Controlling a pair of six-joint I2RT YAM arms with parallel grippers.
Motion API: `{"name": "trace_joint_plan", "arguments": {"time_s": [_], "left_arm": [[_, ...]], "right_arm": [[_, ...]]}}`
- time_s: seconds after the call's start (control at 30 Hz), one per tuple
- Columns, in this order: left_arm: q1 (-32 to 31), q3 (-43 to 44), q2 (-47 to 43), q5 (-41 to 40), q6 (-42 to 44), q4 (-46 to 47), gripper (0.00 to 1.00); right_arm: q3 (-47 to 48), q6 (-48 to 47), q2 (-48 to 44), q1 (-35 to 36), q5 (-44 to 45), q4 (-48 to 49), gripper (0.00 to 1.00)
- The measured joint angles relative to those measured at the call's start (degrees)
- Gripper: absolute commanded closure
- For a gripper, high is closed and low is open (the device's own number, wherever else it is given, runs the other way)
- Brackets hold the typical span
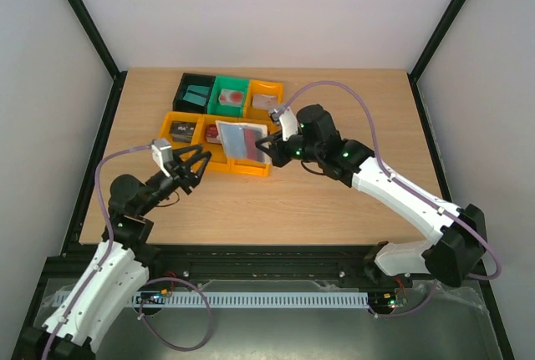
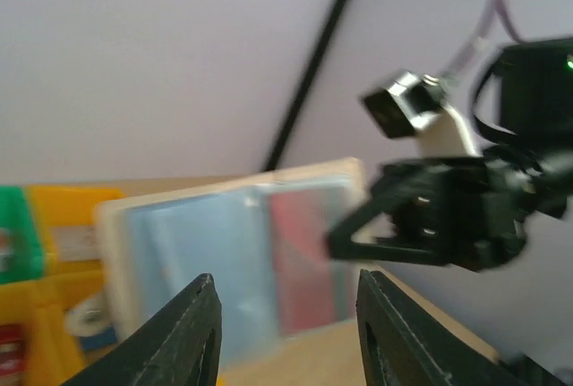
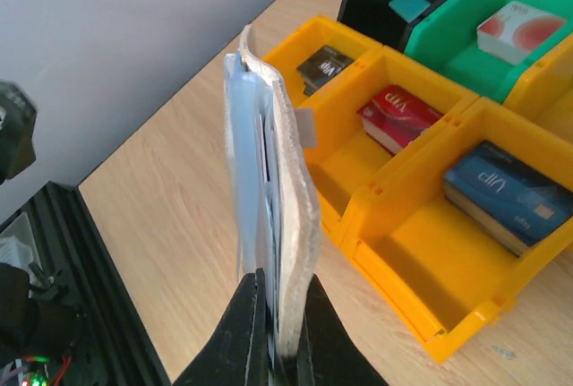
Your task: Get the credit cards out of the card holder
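Note:
My right gripper (image 1: 266, 146) is shut on the card holder (image 1: 241, 138), held open and upright above the front bins. In the right wrist view the card holder (image 3: 273, 198) stands edge-on between my right gripper (image 3: 279, 350), tan outside, grey-blue inside. In the left wrist view its grey-blue inside (image 2: 224, 256) faces me, with a red credit card (image 2: 309, 256) in its right pocket. My left gripper (image 1: 198, 164) is open and empty, left of the holder and apart from it; it also shows in the left wrist view (image 2: 288, 323).
A block of bins (image 1: 201, 118) sits behind the holder: black (image 1: 188, 84), green (image 1: 219, 93) and orange (image 1: 251, 168) ones. Cards lie in them: a teal one (image 1: 197, 96), a red one (image 3: 403, 115), a blue one (image 3: 506, 196), a dark one (image 3: 324, 64).

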Motion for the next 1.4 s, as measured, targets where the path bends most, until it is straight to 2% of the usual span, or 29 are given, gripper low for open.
{"name": "trace_joint_plan", "arguments": {"time_s": [0.17, 0.3, 0.43, 0.57, 0.67, 0.87, 1.1, 1.17, 1.23, 1.37, 1.4], "left_arm": [[-6.1, 0.3, 2.8, 3.6, 1.7, 0.4, 0.48], [-8.0, 0.2, 4.4, 4.0, 1.2, 1.3, 0.42], [-6.0, 0.0, 4.1, 0.8, -0.5, 0.7, 0.22], [-2.3, -1.0, 1.8, 0.8, -1.3, 0.0, 0.02], [-0.6, -1.7, 0.2, 3.8, -1.3, 0.3, 0.00], [-0.3, -2.6, -0.2, 15.2, -1.0, 3.7, 0.01], [-0.9, -2.6, 0.2, 21.3, -0.8, 6.6, 0.02], [-1.4, -2.6, 0.5, 22.7, -0.7, 6.9, 0.09], [-1.9, -2.6, 0.7, 23.3, -0.6, 6.9, 0.28], [-2.4, -2.6, 1.0, 23.5, -0.7, 7.4, 0.86], [-2.4, -2.6, 1.1, 23.5, -0.7, 7.5, 0.96]], "right_arm": [[0.0, 1.2, 1.1, 1.7, -0.9, 0.2, 0.98], [0.0, 1.1, 1.1, 2.1, -5.2, 1.0, 0.98], [-0.2, -1.9, 0.2, 2.1, -11.7, 1.7, 0.98], [-0.9, -6.0, -3.3, 2.1, -17.6, 1.7, 0.98], [-1.0, -8.5, -5.6, 2.1, -21.2, 1.7, 0.98], [-1.1, -11.5, -6.4, 2.1, -25.0, 1.5, 0.98], [-1.3, -12.9, -6.1, 2.1, -28.2, 1.5, 0.98], [-1.3, -13.0, -5.9, 2.1, -28.3, 1.5, 0.98], [-1.3, -13.0, -5.4, 2.1, -28.3, 1.5, 0.98], [-1.3, -13.6, -4.7, 2.1, -28.3, 1.3, 0.98], [-1.3, -13.8, -4.6, 2.1, -28.3, 1.1, 0.98]]}}
